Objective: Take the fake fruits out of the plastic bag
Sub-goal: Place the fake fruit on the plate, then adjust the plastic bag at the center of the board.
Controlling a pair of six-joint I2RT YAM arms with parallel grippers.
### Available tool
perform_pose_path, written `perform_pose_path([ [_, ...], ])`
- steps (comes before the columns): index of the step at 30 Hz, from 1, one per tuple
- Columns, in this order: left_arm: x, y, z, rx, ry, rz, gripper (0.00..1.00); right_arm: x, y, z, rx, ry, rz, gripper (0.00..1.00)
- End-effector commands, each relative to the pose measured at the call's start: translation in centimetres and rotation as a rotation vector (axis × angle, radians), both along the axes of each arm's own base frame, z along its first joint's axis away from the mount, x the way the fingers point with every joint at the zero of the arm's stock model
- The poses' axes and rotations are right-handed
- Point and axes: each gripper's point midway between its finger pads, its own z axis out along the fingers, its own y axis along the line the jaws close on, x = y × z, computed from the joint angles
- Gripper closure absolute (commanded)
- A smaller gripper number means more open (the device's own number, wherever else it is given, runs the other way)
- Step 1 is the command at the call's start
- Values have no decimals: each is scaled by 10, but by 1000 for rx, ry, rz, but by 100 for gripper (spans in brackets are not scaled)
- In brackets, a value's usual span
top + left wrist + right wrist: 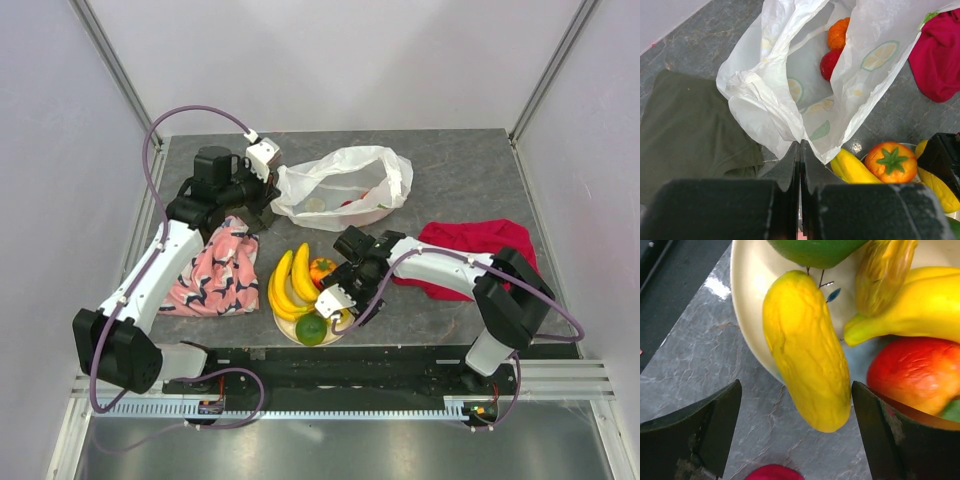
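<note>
Inside the thin white translucent plastic bag (pixel 765 100), the glossy red round fruit (pixel 829 64) and ribbed orange round fruit (pixel 838 33) are half buried behind folds. The right wrist view chops off the green round fruit (pixel 815 250) at the top, and most of the round cream plate (pixel 747 300) too.

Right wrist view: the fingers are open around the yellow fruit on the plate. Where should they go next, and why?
Probably lift away and swing toward the plastic bag. The right fingers stand open and the yellow fruit lies loose on the plate rim, so it looks delivered. An orange fruit and a red fruit sit inside the bag, whose edge the left fingers pinch.
</note>
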Motion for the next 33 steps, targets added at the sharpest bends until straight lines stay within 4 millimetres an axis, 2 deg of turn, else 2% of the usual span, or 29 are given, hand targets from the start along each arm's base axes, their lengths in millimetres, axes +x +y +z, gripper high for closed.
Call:
perform_pose_path([
  [1, 7, -11, 19, -37, -39, -37, 98, 6, -1, 39, 39, -39, -16, 2],
  [4, 8, -11, 23, -42, -46, -37, 99, 19, -15, 56, 21, -64, -73, 2],
  [7, 8, -12, 23, -46, -44, -37, 98, 32, -44, 56, -39, -51, -155, 2],
  [10, 7, -12, 23, -58, -35, -35, 98, 50, -60, 56, -39, -45, -255, 2],
  [13, 6, -15, 24, -85, -14, -30, 98, 82, -51, 81, 46, 14, -445, 2],
  [14, 5, -16, 24, -94, -2, -29, 99, 102, -39, 113, 131, 15, -529, 2],
  [15, 2, -17, 23, -106, 10, -32, 98, 118, -35, 121, 168, 54, -585, 2],
  [16, -2, -20, 21, -124, 34, -39, 99, 122, -26, 136, 218, 102, -597, 3],
  [17, -4, -20, 18, -127, 48, -38, 98, 137, -14, 173, 302, 77, -595, 4],
  [18, -7, -21, 16, -138, 63, -35, 98, 137, -12, 169, 277, 131, -599, 6],
  [19, -10, -21, 9, -139, 82, -38, 98, 142, -5, 179, 301, 142, -595, 8],
  [20, -13, -21, 6, -140, 93, -38, 98, 155, 4, 191, 333, 133, -611, 12],
  [22, -21, -22, -6, -138, 129, -51, 98, 165, 8, 197, 361, 166, -655, 19],
  [23, -24, -23, -9, -137, 137, -60, 98, 172, 9, 186, 353, 179, -688, 26],
  [25, -29, -26, -17, -134, 161, -69, 98, 194, 16, 172, 383, 172, -792, 34],
  [26, -30, -27, -20, -132, 167, -71, 98, 198, 9, 142, 330, 172, -845, 44],
  [27, -31, -28, -22, -134, 174, -71, 98, 209, 11, 132, 340, 147, -874, 47],
  [28, -30, -28, -25, -136, 177, -67, 98, 211, 8, 116, 306, 147, -907, 51],
  [29, -31, -27, -27, -134, 182, -63, 99, 213, -7, 84, 211, 119, -968, 58],
  [30, -31, -27, -26, -133, 176, -63, 99, 215, -13, 73, 177, 101, -1003, 61],
  [31, -31, -25, -30, -126, 182, -56, 98, 208, -25, 55, 115, 109, -1043, 64],
  [33, -33, -23, -32, -113, 177, -58, 98, 199, -41, 53, 93, 98, -1066, 66],
])
